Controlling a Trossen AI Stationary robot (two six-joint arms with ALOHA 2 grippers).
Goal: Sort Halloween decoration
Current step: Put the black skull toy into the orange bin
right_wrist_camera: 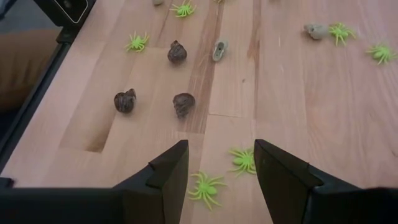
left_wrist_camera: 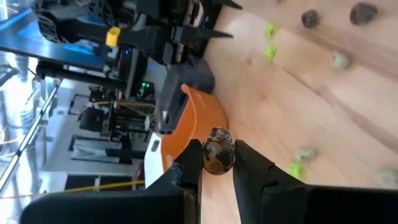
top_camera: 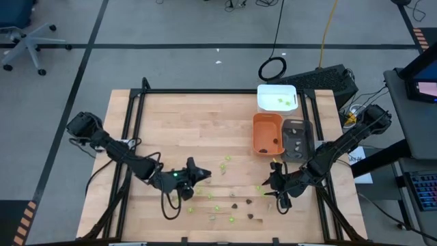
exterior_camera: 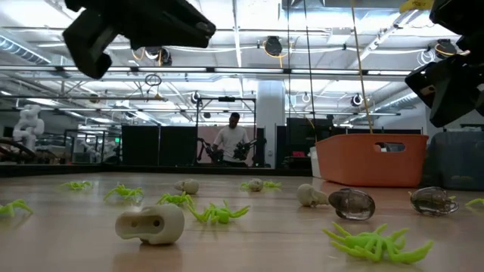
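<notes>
Halloween decoration pieces lie scattered on the wooden table: lime-green spiders [right_wrist_camera: 244,160], dark brown pieces [right_wrist_camera: 183,104] and pale beige ones [exterior_camera: 150,224]. My left gripper [top_camera: 200,175], raised over the table's near middle, is shut on one dark brown piece [left_wrist_camera: 217,152]. My right gripper [right_wrist_camera: 221,163] hangs open above two green spiders near the table's right front [top_camera: 272,186], touching nothing. At the back right stand the orange tray [top_camera: 267,133], the grey tray [top_camera: 295,139] and the white tray [top_camera: 276,98]. My left gripper pinches the dark brown piece by its two sides [left_wrist_camera: 219,144] between the two fingertips [left_wrist_camera: 193,163]. The fingers come nearly level from the table's left, pointing toward the trays. The piece sits at the free ends of the fingers, lifted clear of the table.
A black frame [top_camera: 205,91] runs along the table's far edge and down both sides. The orange tray [left_wrist_camera: 194,118] shows ahead of the left gripper. A person [exterior_camera: 232,142] stands far off in the room behind the table.
</notes>
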